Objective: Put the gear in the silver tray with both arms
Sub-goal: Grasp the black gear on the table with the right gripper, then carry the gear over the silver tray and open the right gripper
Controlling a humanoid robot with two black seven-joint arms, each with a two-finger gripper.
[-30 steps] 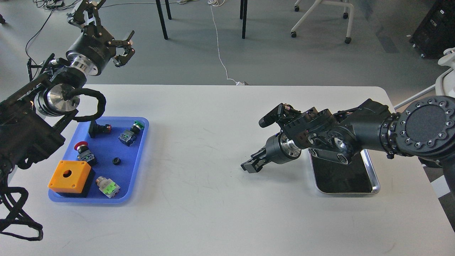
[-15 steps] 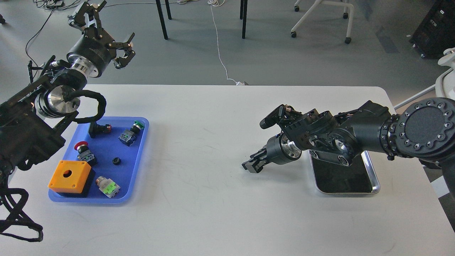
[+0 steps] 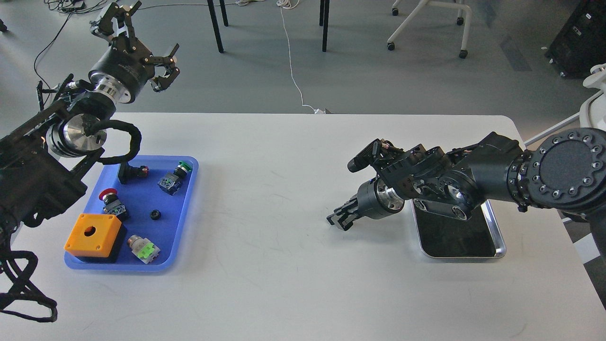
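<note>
The gear (image 3: 155, 214) is a small black ring lying in the middle of the blue tray (image 3: 187, 222) at the left. The silver tray (image 3: 499, 241) lies at the right with a dark, empty bottom; my right arm hides its far end. My left gripper (image 3: 147, 35) is open and empty, held high beyond the table's far left edge, well away from the gear. My right gripper (image 3: 338, 220) hovers low over the table, just left of the silver tray. Its dark fingers cannot be told apart.
The blue tray also holds an orange box with a hole (image 3: 93, 232), a red push button (image 3: 109, 196), a green push button (image 3: 182, 166), a green-fronted switch (image 3: 144, 250) and a black part (image 3: 127, 171). Chair and table legs stand beyond the far edge.
My right gripper has drawn back a little to the right, towards the silver tray. My left gripper has barely moved.
</note>
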